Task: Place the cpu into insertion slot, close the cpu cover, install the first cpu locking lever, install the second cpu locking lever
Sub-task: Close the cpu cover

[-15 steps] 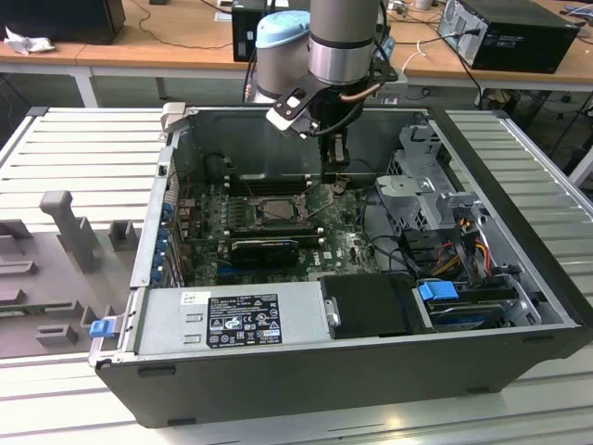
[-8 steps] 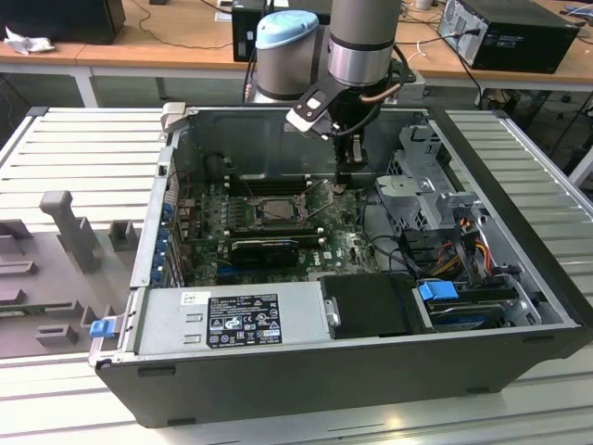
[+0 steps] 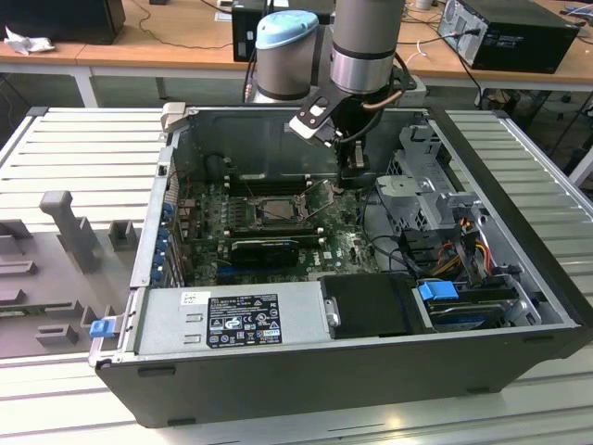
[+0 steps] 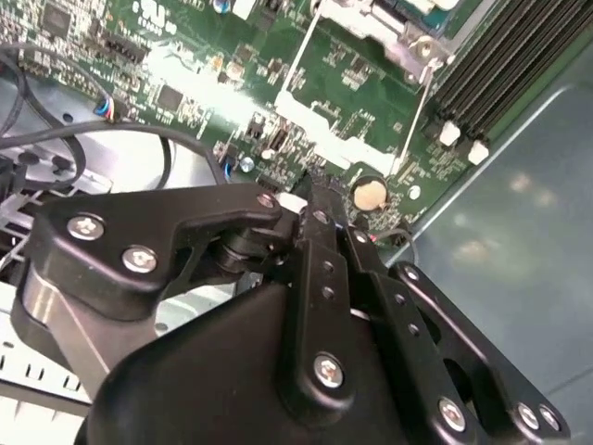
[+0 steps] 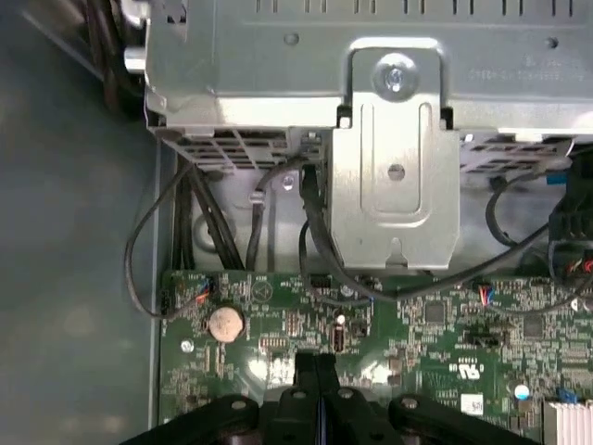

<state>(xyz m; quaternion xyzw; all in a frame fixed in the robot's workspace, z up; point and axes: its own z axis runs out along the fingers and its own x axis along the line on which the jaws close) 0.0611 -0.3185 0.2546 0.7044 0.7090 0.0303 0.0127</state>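
Observation:
The insertion slot [image 3: 269,210] sits mid-board in the open computer case, a dark square with a silvery rim. The cpu cover [image 3: 267,198] stands open beside it as a silvery frame; a corner of that frame [image 4: 394,23] also appears in the second wrist view. The cpu is hidden. Two thin wire locking levers [image 4: 296,65] [image 4: 422,97] run along the socket's sides, and one lever [image 3: 320,199] stands slanted up. My gripper [image 3: 355,176] hangs just to the exterior view's right of the socket, low over the green board. Its fingers [image 5: 315,371] [image 4: 301,199] are shut, nothing between them.
A metal drive cage [image 5: 394,185] with black cables [image 5: 315,241] stands close beyond the fingertips. A coin battery [image 5: 225,322] lies on the board beside them. Black memory slots [image 4: 491,65], a power supply [image 3: 232,320] and the case walls [image 3: 519,213] hem the space in.

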